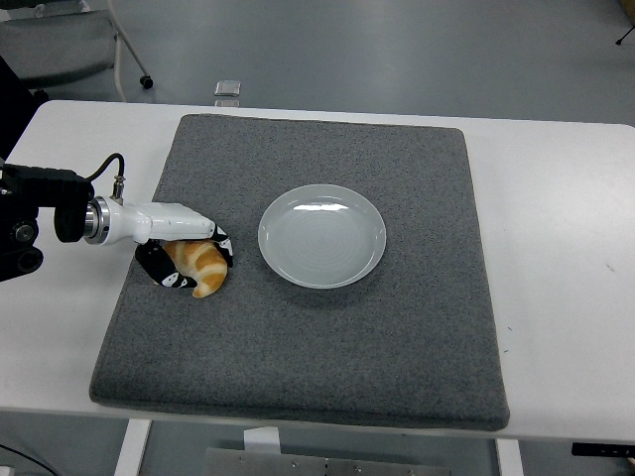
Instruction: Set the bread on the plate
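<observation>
The left white-and-black five-fingered robot hand (184,248) has its fingers curled around the golden-brown crescent bread roll (201,268) — gripping it near the left edge of the dark grey felt mat (397,347). The round pale-grey ceramic plate (322,235) sits empty just right of the roll, near the mat's centre — the mat covers most of the white tabletop (566,248).

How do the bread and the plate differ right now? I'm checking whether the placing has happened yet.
The bread is golden-brown and curved like a croissant; the plate is white, round and glossy. The bread sits inside the left hand, whose fingers curl around it; the plate lies untouched and empty. The bread is smaller than the plate. Both rest on the grey mat.
</observation>
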### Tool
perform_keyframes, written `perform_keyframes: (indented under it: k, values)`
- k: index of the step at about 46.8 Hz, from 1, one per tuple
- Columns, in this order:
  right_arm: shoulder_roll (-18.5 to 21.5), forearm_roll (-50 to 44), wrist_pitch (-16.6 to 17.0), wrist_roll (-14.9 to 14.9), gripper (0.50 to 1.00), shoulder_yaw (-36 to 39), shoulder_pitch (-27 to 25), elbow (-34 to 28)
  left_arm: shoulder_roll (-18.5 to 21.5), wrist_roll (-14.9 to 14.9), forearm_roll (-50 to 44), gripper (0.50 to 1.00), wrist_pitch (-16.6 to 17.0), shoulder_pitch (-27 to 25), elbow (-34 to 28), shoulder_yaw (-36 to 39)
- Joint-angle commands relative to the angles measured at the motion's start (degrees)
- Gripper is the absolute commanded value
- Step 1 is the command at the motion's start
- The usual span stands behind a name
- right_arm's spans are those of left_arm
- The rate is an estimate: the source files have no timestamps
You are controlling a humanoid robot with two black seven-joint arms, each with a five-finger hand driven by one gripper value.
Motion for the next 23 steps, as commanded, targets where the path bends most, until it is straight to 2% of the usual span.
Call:
perform_keyframes:
  k: [1,2,23]
  values:
    - [0.0,0.0,0.02,0.0,0.93,0.0,-0.01,0.0,0.0,-0.01,0.1,0.525,0.0,0.01,0.04,0.08]
    - [0.0,0.0,0.02,0.0,0.93,0.0,0.08,0.0,-0.08,-0.01,0.27,0.5,0.0,0.01,0.04,0.08]
    - [0.0,0.0,0.02,0.0,0.93,0.0,0.08,0.0,-0.08,-0.09,0.63,0.5,0.97,-1.13,1.01,-0.71]
